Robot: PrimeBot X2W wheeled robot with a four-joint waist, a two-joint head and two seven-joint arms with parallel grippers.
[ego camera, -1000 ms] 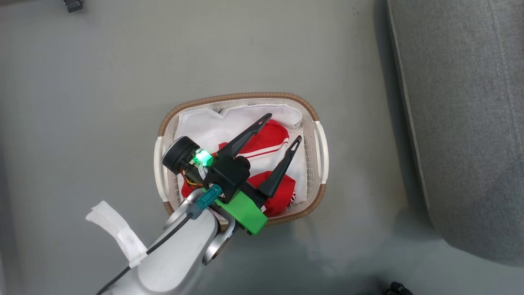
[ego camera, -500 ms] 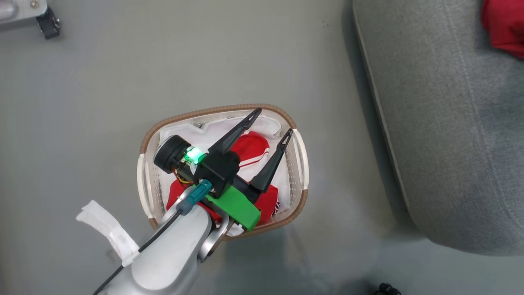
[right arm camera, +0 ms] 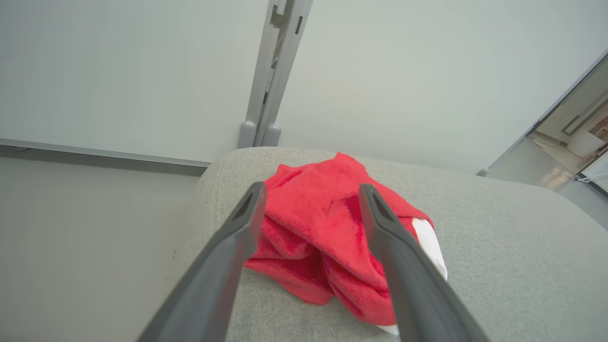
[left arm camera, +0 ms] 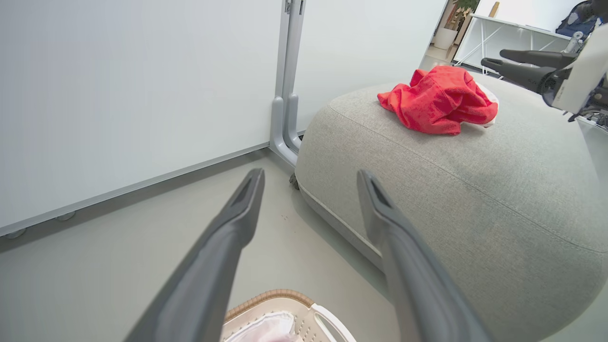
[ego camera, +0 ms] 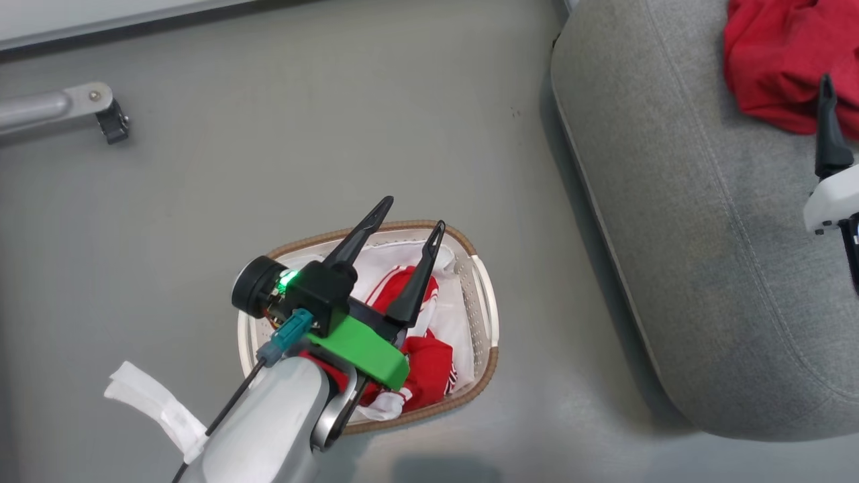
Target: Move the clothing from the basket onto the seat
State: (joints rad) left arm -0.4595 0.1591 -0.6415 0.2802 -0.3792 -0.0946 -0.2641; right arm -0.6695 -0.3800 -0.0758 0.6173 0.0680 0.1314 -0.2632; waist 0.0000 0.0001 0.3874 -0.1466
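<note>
I see a soft red garment (right arm camera: 323, 223) on the grey fabric seat (ego camera: 671, 255); more red clothing (ego camera: 433, 369) lies in the cream perforated basket (ego camera: 484, 302). My left tool (ego camera: 414, 212) and right tool (right arm camera: 312, 187) gape wide, empty.

— What colour is the garment (right arm camera: 327, 213) ahead of the right hand (right arm camera: 311, 189) and its dark fingers (right arm camera: 223, 266)?
— Red with a white part, on the grey seat (right arm camera: 498, 247).
— And below the left hand (ego camera: 414, 212)?
— Clothing (ego camera: 429, 365) in red with white stripes; cream basket (ego camera: 463, 236), brown rim.

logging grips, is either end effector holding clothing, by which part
Nothing held: left end effector open above basket, right end effector open by clothing on seat.
</note>
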